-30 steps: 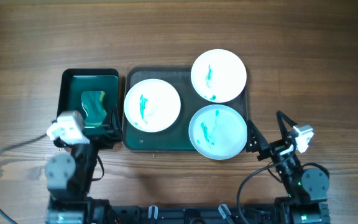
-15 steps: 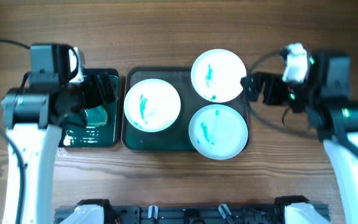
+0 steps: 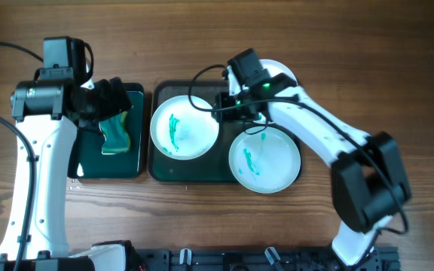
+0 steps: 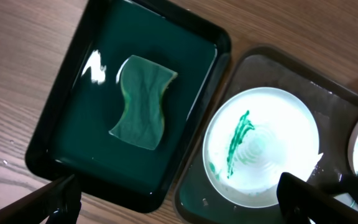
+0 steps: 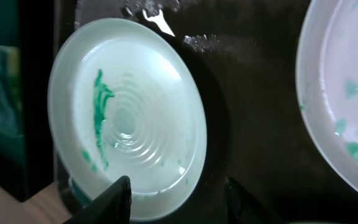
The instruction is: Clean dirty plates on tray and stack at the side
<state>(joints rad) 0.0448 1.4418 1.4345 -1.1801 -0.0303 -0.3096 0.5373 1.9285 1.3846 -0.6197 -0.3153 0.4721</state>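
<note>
Three white plates smeared with green lie on a dark tray [image 3: 202, 169]: one at the left [image 3: 184, 126], one at the lower right [image 3: 264, 159] and one at the upper right [image 3: 277, 83], partly hidden by my right arm. My right gripper [image 3: 228, 108] [image 5: 178, 182] hovers at the left plate's [image 5: 126, 118] right rim, jaws apart, one finger over the plate and one over the tray. My left gripper [image 3: 117, 105] [image 4: 179, 205] hangs wide open and empty above the small tray's right part. The left plate [image 4: 261, 146] lies below its right finger.
A green sponge [image 3: 115, 132] [image 4: 142, 102] lies in a small dark green tray [image 3: 89, 162] [image 4: 185, 74] left of the plate tray. Bare wooden table surrounds both trays. The right arm's cable loops above the plates.
My right gripper has swung left from beyond the tray's right edge to the left plate's rim, and its jaws have narrowed. The left arm has shifted only slightly over the sponge tray.
</note>
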